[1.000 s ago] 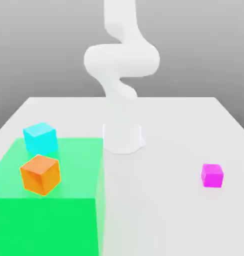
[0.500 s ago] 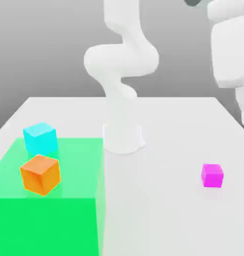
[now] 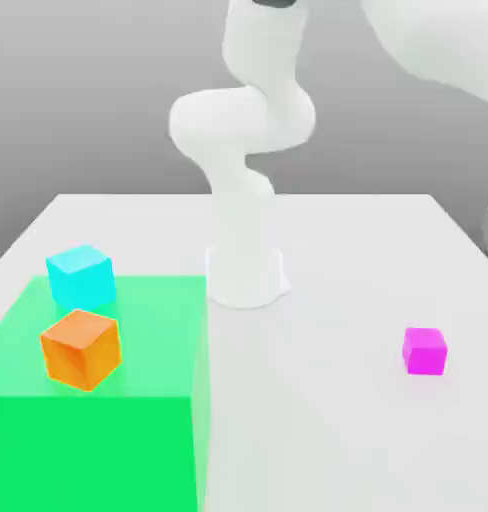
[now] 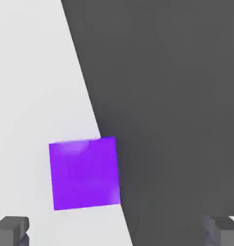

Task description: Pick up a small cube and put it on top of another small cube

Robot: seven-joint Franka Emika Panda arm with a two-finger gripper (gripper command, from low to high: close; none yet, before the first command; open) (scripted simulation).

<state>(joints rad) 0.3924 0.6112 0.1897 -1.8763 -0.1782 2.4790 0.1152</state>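
Spread wide and empty in the hand view, near the violet cube [image 4: 85,174] at the pale surface's [image 4: 28,86] edge, probably to straddle it for a grasp. Farther off, in the exterior view, resting on the green block [image 3: 148,340], supported by its flat top: orange cube [image 3: 82,350], then cyan cube [image 3: 81,278].
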